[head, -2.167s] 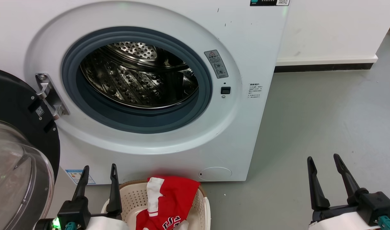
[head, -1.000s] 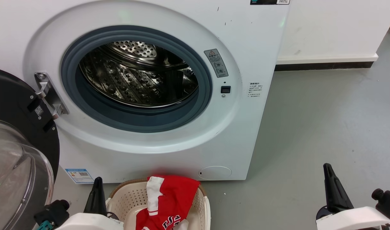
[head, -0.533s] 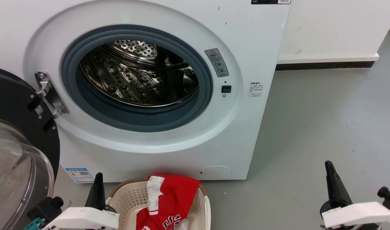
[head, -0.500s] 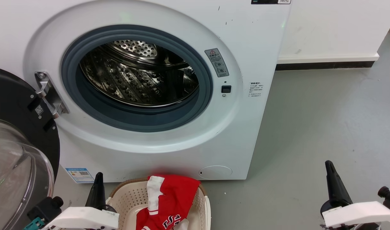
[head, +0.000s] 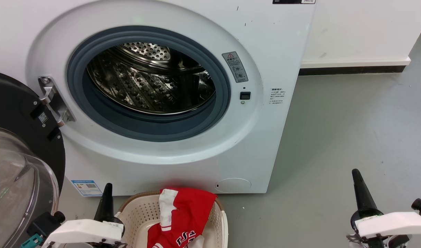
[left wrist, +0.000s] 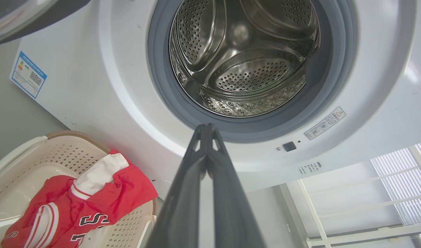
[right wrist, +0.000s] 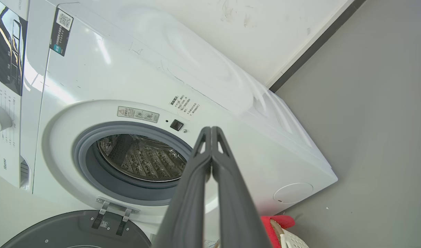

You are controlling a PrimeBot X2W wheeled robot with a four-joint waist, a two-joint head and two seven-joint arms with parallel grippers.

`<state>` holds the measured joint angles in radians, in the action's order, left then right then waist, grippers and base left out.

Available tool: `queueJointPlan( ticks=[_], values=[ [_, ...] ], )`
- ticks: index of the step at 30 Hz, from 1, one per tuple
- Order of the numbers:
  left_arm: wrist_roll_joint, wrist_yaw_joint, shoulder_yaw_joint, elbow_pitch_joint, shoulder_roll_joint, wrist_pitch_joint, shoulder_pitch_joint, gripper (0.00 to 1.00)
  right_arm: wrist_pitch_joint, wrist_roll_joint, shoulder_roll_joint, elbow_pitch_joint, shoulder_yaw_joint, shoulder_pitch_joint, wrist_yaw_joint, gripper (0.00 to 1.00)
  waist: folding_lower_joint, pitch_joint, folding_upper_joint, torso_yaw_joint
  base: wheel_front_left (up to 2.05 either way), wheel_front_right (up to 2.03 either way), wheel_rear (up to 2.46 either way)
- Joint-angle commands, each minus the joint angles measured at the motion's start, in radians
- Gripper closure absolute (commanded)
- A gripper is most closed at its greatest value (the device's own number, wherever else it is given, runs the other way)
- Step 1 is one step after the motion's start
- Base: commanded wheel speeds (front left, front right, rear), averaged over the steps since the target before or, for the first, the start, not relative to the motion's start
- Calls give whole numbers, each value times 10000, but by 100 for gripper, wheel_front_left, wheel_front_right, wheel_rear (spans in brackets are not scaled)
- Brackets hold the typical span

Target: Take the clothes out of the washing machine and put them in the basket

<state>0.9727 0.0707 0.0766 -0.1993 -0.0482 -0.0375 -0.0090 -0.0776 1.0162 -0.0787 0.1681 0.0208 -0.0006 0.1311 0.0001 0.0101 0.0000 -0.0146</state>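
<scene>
The washing machine (head: 265, 51) stands on the floor (head: 351, 120) with its door (head: 10, 113) swung wide to the left, which leaves the mouth free for an arm to reach in. The basket (head: 141, 213) sits on the floor tight against the foot of the machine, just below the porthole, so a garment lifted out has only a short way to drop. The clothes (head: 186, 217), red with a white sleeve and lettering, lie in the basket, one fold draped over the rim nearest the machine. In the left wrist view no fabric shows in the steel drum (left wrist: 245, 69), so the emptying looks finished.

The left pincer (left wrist: 207, 129) has its two fingers pressed together on nothing and points up at the drum from beside the basket. The right pincer (right wrist: 210, 131) is likewise closed and empty, held low over bare floor well to the right of the machine. Both seem parked out of the way, with nothing left to carry.
</scene>
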Motion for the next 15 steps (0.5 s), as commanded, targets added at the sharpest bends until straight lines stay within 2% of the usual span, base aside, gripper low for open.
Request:
queueJointPlan(
  ticks=[1, 15],
  values=[
    [226, 90, 53, 69, -21, 44, -265, 100, 37, 237, -74, -30, 30, -230, -2, 100, -1, -1, 0, 2, 0, 0, 0],
    [1802, 217, 141, -67, -23, 426, -479, 100, 433, 1809, -78, 162, 142, -470, -2, 100, -1, -28, 0, 31, 0, 0, 0]
  ],
)
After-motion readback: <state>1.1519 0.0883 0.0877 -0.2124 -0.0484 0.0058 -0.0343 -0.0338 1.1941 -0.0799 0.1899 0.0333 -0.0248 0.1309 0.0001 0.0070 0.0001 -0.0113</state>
